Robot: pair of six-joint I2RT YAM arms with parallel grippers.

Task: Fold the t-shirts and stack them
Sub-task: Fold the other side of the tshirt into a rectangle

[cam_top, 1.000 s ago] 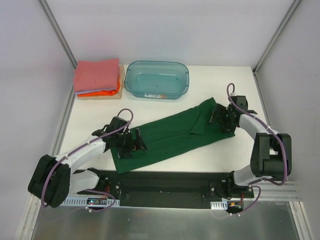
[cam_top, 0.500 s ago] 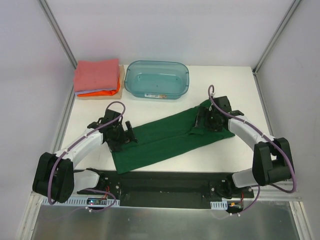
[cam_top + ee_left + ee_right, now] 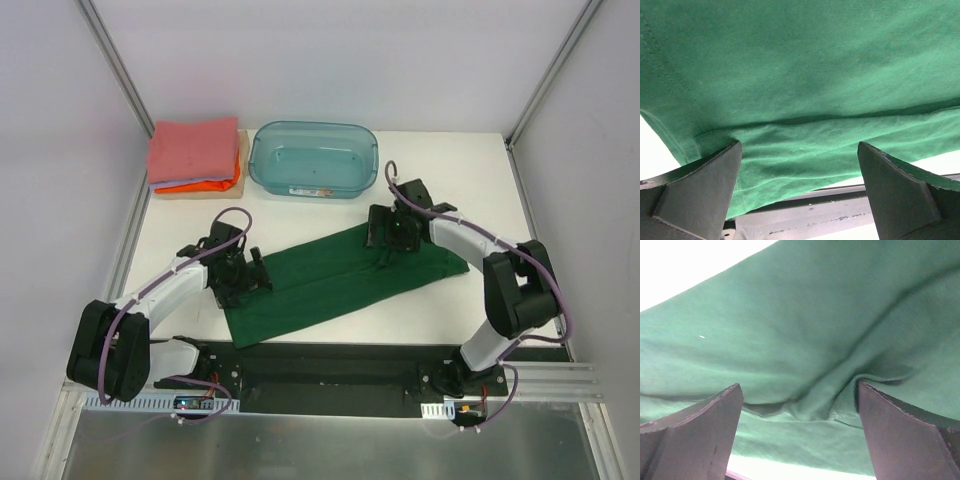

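Note:
A dark green t-shirt (image 3: pixel 330 285) lies as a long diagonal band across the table, its left end near the front edge. My left gripper (image 3: pixel 250 274) hovers open over the shirt's left end; in the left wrist view the green cloth (image 3: pixel 805 75) fills the frame between the spread fingers (image 3: pixel 695 192). My right gripper (image 3: pixel 386 236) stands open over the shirt's far right part, above a rumpled fold (image 3: pixel 830 395). Nothing is held. Folded t-shirts are stacked at the back left: salmon-pink (image 3: pixel 193 148) on top, lavender (image 3: pixel 166 186) and orange (image 3: pixel 212 184) beneath.
A translucent teal plastic bin (image 3: pixel 313 158) stands empty at the back middle, beside the stack. The white table (image 3: pixel 460 180) is hemmed in by walls on three sides. A black mounting rail (image 3: pixel 330 365) runs along the near edge.
My right gripper has swung left along the shirt's far edge, from its right end toward the middle. My left gripper has shifted slightly back and left. Both stayed open.

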